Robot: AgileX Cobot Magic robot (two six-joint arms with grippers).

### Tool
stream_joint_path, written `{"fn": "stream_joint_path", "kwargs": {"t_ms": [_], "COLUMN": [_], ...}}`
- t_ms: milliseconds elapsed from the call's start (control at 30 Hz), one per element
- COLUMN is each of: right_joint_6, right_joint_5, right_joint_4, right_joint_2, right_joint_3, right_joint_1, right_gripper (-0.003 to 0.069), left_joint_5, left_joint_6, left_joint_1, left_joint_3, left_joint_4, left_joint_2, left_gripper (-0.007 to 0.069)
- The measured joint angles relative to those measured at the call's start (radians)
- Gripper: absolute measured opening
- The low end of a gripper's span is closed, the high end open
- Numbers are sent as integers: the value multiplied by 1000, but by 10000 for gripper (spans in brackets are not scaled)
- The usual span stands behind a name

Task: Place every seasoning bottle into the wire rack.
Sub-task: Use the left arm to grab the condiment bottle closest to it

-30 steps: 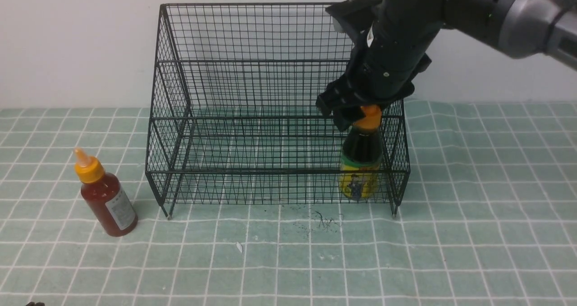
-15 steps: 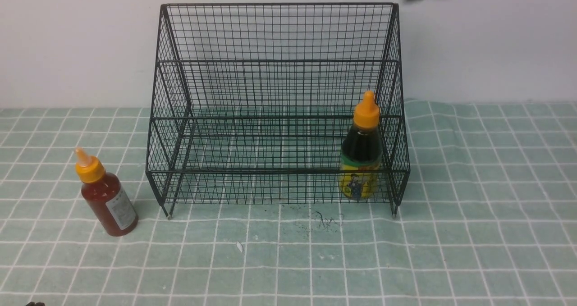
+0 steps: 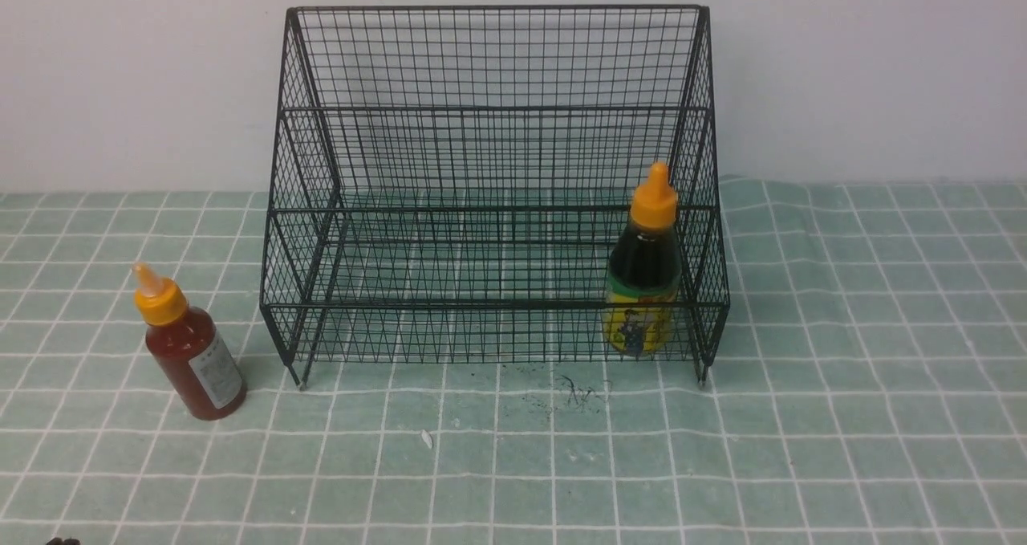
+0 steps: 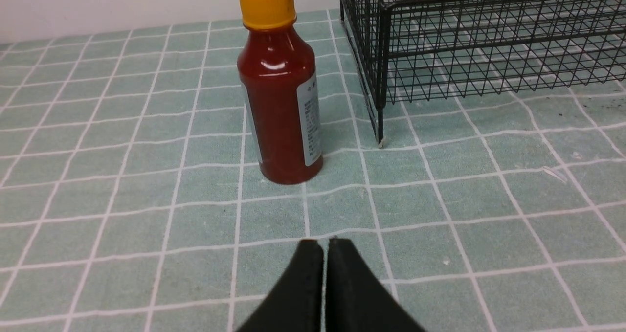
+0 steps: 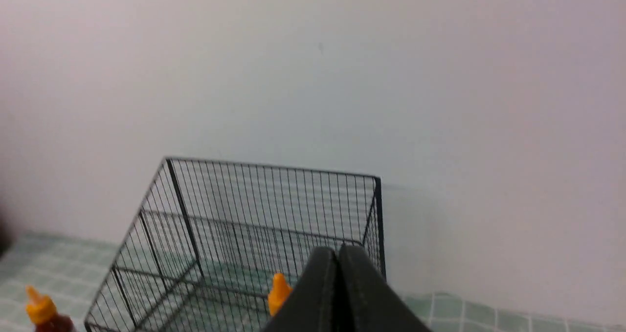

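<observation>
Dark-sauce bottle (image 3: 644,288) upright in the wire rack's (image 3: 489,63) lower front tier, at its 3 o'clock end. Red-sauce bottle (image 3: 188,352) on the worktop (image 3: 842,416), at the rack's 8 o'clock. Left gripper (image 4: 324,244) near the red-sauce bottle, pressed together, empty. Right gripper (image 5: 337,251) high up, out in front of the rack, pressed together, empty.

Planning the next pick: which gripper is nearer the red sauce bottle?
Left. The left gripper sits low, facing the red sauce bottle close ahead; the right gripper is high up, with the bottle farther off, to the left of the wire rack.
</observation>
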Motion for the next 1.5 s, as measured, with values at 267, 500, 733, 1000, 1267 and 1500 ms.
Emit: {"fn": "stream_joint_path", "kwargs": {"t_ms": [267, 500, 733, 1000, 1267, 1500], "right_joint_6": [295, 318, 179, -328, -458, -464], "right_joint_5": [-81, -135, -320, -416, -407, -401], "right_joint_4": [-64, -69, -37, 297, 344, 288], "right_joint_2": [-296, -334, -335, -335, -386, -395], "right_joint_3": [425, 575, 589, 600, 656, 859], "right_joint_1": [0, 0, 0, 0, -134, -468], "right_gripper": [-12, -12, -12, -12, -12, -12], "left_joint_5": [0, 0, 0, 0, 0, 0], "left_joint_6": [0, 0, 0, 0, 0, 0], "left_joint_1": [0, 0, 0, 0, 0, 0], "left_joint_3": [0, 0, 0, 0, 0, 0], "left_joint_4": [0, 0, 0, 0, 0, 0], "left_joint_2": [0, 0, 0, 0, 0, 0], "left_gripper": [-6, -6, -6, -6, -6, -6]}}
